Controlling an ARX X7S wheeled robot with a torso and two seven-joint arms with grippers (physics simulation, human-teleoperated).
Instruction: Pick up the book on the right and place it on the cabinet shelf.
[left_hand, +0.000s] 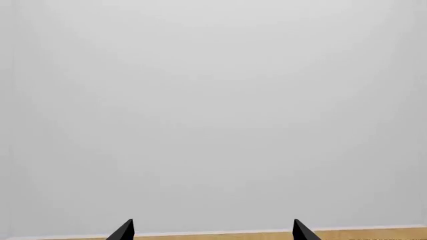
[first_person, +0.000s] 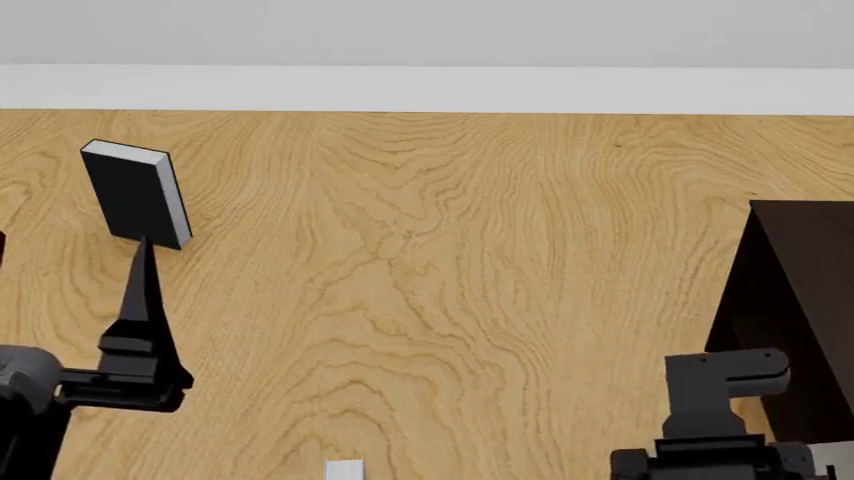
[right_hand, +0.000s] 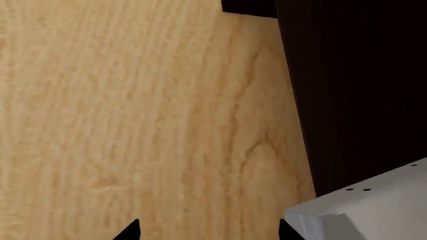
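Since our right gripper (right_hand: 207, 232) gapes empty by the dotted grey book (right_hand: 363, 212), we have yet to grab that one; left gripper (left_hand: 213, 231) open too.

A broad stretch of bare wood-grain bench (first_person: 441, 260) is left open across the middle of the head view. At its far left a black book (first_person: 134, 192) stands upright, just beyond the left end effector (first_person: 140, 262). The right side is blocked by the dark cabinet (first_person: 801, 290). In the right wrist view, a grey book with small dark dots (right_hand: 373, 207) is seen against the cabinet wall, just beside the right end effector (right_hand: 208, 231).
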